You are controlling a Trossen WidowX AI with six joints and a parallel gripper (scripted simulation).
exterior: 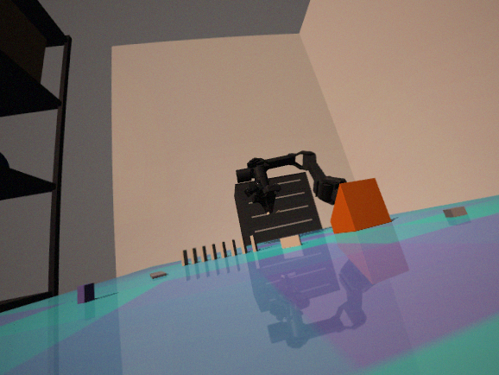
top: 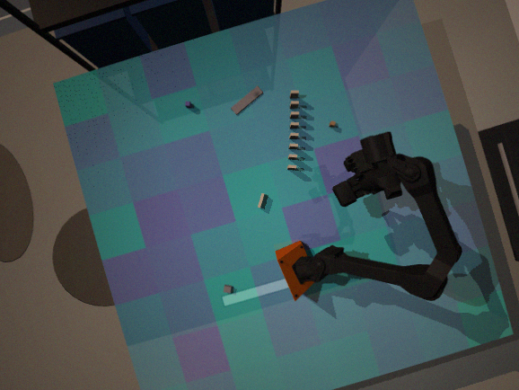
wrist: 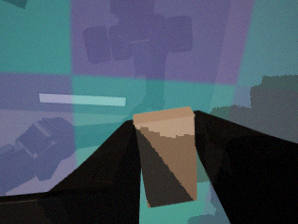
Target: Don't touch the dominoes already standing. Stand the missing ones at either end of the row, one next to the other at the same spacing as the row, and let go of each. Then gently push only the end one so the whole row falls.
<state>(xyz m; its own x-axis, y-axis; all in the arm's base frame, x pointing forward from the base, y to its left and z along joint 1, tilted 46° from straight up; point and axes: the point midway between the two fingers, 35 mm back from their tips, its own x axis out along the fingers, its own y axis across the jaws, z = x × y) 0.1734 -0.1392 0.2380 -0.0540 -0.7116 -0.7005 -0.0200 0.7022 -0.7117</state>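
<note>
My gripper [exterior: 268, 210] [wrist: 162, 124] is shut on a tan domino [wrist: 172, 150], held between the fingertips above the table. In the top view the arm hides the fingertips; the gripper is to the right of the row's lower end. Several dominoes stand upright in an evenly spaced row, from the far-end domino [top: 294, 94] [exterior: 185, 257] to the near-end domino [top: 292, 167] [exterior: 254, 243]. Another loose tan domino [top: 260, 200] [exterior: 290, 241] lies on its side, apart from the row, below and left of its near end in the top view.
An orange wedge-shaped block [top: 288, 257] [exterior: 364, 207] stands by the arm. A flat plank [top: 247, 101] [exterior: 158, 275] and a purple block [top: 189, 104] [exterior: 85, 293] lie left of the row, a small orange block [top: 332, 124] right of it. A brown block [top: 228, 288] [exterior: 455, 212] lies near a pale strip [top: 253, 292].
</note>
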